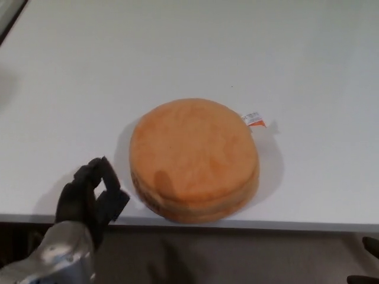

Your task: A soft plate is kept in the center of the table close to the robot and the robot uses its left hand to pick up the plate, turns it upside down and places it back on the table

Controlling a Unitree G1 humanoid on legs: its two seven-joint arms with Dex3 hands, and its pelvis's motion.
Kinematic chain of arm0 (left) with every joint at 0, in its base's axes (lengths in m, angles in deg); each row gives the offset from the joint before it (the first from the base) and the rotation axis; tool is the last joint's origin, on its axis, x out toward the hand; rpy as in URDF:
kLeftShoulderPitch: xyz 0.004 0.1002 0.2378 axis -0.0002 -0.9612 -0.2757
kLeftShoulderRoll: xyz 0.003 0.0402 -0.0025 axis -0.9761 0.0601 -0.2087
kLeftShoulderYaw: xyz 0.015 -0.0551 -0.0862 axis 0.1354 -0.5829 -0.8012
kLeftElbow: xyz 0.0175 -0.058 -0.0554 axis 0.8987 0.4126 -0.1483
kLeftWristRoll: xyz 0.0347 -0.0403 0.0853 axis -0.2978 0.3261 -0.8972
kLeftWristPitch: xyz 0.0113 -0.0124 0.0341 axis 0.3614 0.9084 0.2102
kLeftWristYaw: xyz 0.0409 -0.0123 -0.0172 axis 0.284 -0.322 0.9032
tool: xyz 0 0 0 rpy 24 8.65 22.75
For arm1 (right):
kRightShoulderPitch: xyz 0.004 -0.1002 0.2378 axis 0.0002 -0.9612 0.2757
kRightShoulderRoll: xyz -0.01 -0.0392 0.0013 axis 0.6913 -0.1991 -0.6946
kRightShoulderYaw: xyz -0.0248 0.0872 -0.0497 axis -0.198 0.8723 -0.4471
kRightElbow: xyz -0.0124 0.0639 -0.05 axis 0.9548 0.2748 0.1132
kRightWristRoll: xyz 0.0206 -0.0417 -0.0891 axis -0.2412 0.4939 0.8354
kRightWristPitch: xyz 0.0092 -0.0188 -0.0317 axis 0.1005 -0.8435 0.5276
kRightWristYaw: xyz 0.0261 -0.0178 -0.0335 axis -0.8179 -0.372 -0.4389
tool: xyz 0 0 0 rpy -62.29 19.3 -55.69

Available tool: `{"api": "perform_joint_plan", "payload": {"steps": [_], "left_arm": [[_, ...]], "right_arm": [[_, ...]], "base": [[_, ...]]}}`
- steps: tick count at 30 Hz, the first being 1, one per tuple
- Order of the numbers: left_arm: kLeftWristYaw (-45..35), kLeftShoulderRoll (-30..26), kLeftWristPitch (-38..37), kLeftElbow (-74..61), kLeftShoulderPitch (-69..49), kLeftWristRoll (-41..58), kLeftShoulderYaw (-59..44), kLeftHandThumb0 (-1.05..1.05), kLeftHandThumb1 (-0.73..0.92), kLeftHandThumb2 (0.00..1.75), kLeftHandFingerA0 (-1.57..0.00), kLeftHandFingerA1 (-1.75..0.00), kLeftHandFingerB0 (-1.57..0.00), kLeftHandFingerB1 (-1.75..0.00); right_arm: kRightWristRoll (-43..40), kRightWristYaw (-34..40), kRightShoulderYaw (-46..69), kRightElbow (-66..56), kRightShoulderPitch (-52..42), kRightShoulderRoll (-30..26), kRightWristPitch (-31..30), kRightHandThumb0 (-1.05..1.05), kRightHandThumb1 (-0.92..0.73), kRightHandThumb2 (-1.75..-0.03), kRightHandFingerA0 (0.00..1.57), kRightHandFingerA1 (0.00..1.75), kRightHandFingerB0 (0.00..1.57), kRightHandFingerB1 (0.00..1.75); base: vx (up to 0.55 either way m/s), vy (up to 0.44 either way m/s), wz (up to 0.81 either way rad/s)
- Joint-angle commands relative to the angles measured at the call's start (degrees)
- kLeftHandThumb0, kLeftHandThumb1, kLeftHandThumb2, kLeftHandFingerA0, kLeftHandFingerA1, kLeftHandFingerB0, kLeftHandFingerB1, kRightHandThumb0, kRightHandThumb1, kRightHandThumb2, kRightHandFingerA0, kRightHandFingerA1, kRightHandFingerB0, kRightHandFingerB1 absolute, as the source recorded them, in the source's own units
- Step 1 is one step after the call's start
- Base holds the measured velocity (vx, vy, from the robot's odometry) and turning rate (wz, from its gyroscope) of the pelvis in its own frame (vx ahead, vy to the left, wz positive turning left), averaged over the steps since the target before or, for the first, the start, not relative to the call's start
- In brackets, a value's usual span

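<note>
A round orange soft plate [194,160] lies flat on the white table [177,53], close to the front edge, with a small white and orange tag [254,119] sticking out at its far right. Its smooth, slightly domed side faces up. My left hand [92,194] hovers at the table's front edge, just left of the plate and a short gap away from its rim. It is open and holds nothing. Only a dark sliver of my right hand [371,247] shows, at the bottom right corner below the table edge.
The table's front edge [266,223] runs across the bottom of the view, with dark floor below it. A dark strip [9,21] marks the table's far left corner.
</note>
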Motion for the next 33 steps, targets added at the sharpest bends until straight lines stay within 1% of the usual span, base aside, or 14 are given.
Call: {"api": "perform_joint_plan", "payload": {"steps": [1, 2, 10, 11, 12, 13, 21, 23, 24, 26, 28, 29, 32, 33], "left_arm": [[-3.73, -6.91, 2.61, -7.29, -6.84, -9.79, 2.35, -1.05, 0.9, 1.22, 0.0, -0.16, 0.0, -0.05], [-6.64, -8.92, 2.81, -9.21, -8.34, -8.6, 2.2, -1.05, 0.92, 1.23, 0.0, -0.15, 0.0, -0.03], [-20.72, -10.56, -8.45, -18.81, -24.03, -5.54, -3.0, -1.0, 0.87, 1.2, 0.0, -0.11, 0.0, -0.01], [-22.23, -10.1, -12.63, -19.0, -26.63, -7.93, -2.42, -0.87, 0.92, 0.73, 0.0, -0.28, 0.0, -0.18], [-23.23, -9.81, -15.74, -19.11, -28.49, -9.63, -1.93, -0.87, 0.92, 0.73, 0.0, -0.28, 0.0, -0.18], [-24.81, -9.99, -25.02, -18.23, -33.17, -16.13, 0.24, -0.77, 0.75, 1.16, 0.0, -0.23, 0.0, -0.24], [-29.06, -7.57, -56.36, -5.58, -41.2, -29.08, 3.52, -0.89, 0.74, 0.85, -0.11, -0.26, -0.09, -0.29], [-32.25, -5.12, -62.9, -1.95, -42.59, -27.44, 3.26, -0.91, 0.73, 1.08, -0.06, -0.39, -0.05, -0.37], [-33.6, -3.88, -65.48, -0.27, -43.09, -26.55, 3.06, -0.38, 0.41, 1.04, 0.0, -0.49, 0.0, -0.48], [-35.12, -1.97, -68.33, 1.99, -43.85, -25.32, 2.82, -0.39, 0.41, 1.04, 0.0, -0.49, 0.0, -0.48], [-37.05, -0.07, -71.39, 4.4, -44.57, -23.93, 2.44, -0.38, 0.43, 1.05, 0.0, -0.49, 0.0, -0.48], [-38.45, 1.49, -73.56, 6.43, -45.37, -22.67, 2.14, -0.84, 0.89, 0.67, -0.19, -0.29, -0.18, -0.3], [-40.34, 3.72, -77.09, 10.15, -46.65, -21.43, 1.53, -0.84, 0.89, 0.67, -0.19, -0.29, -0.18, -0.3], [-40.54, 4.21, -77.94, 11.13, -47.09, -21.39, 1.32, -0.83, 0.89, 0.67, -0.18, -0.3, -0.18, -0.3]], "right_arm": [[-0.85, -0.11, 0.37, -1.32, -0.66, -0.49, -0.49, -0.47, -0.59, -1.07, 0.38, 0.63, 0.0, 0.47], [-0.62, 0.05, 0.35, -1.36, -0.7, -0.48, -0.27, -0.65, -0.86, -0.65, 0.44, 0.49, 0.15, 0.38], [-0.5, -0.04, 0.39, -0.96, -0.13, -0.68, 0.06, -0.64, -0.86, -0.66, 0.45, 0.49, 0.15, 0.38], [-0.47, -0.01, 0.47, -0.83, -0.09, -0.72, 0.21, -0.46, -0.61, -1.08, 0.39, 0.63, 0.0, 0.46], [-0.45, 0.02, 0.52, -0.74, -0.05, -0.76, 0.33, -0.46, -0.61, -1.08, 0.39, 0.63, 0.0, 0.46], [-0.37, 0.15, 0.58, -0.74, -0.31, -0.71, 0.42, -0.65, -0.86, -0.66, 0.46, 0.49, 0.16, 0.38], [-0.89, 0.15, 0.97, -0.96, -0.68, -0.85, -0.11, -0.65, -0.86, -0.66, 0.45, 0.49, 0.17, 0.36], [-1.17, -0.03, 1.16, -0.85, -0.75, -0.98, -0.09, -0.66, -0.86, -0.65, 0.46, 0.49, 0.18, 0.36], [-1.24, 0.0, 1.2, -0.75, -0.75, -0.92, -0.1, -0.69, -0.68, -1.0, 0.4, 0.58, 0.14, 0.47], [-1.07, 0.06, 1.24, -0.45, -0.99, -0.86, 0.41, -0.67, -0.68, -1.01, 0.39, 0.58, 0.14, 0.48], [-0.96, 0.25, 1.26, -0.49, -1.3, -0.8, 0.25, -0.66, -0.86, -0.65, 0.45, 0.48, 0.2, 0.36], [-0.87, 0.39, 1.3, -0.63, -1.61, -0.79, 0.17, -0.64, -0.87, -0.66, 0.46, 0.49, 0.2, 0.36], [-0.71, 0.26, 1.4, -0.28, -1.97, -1.04, 0.44, -0.63, -0.87, -0.66, 0.46, 0.49, 0.21, 0.36], [-0.62, 0.2, 1.41, -0.1, -2.1, -1.08, 0.72, -0.68, -0.71, -1.01, 0.41, 0.59, 0.17, 0.48]], "base": [[0.0, 0.0, 0.0], [0.0, 0.0, 0.0], [0.0, 0.0, 0.0], [0.0, 0.0, 0.0], [0.0, 0.0, 0.0], [0.0, 0.0, 0.0], [0.0, 0.0, 0.0], [0.0, 0.0, 0.0], [0.0, 0.0, 0.0], [0.0, 0.0, 0.0], [0.0, 0.0, 0.0], [0.0, 0.0, 0.0], [0.0, 0.0, 0.0], [0.0, 0.0, 0.0]]}}
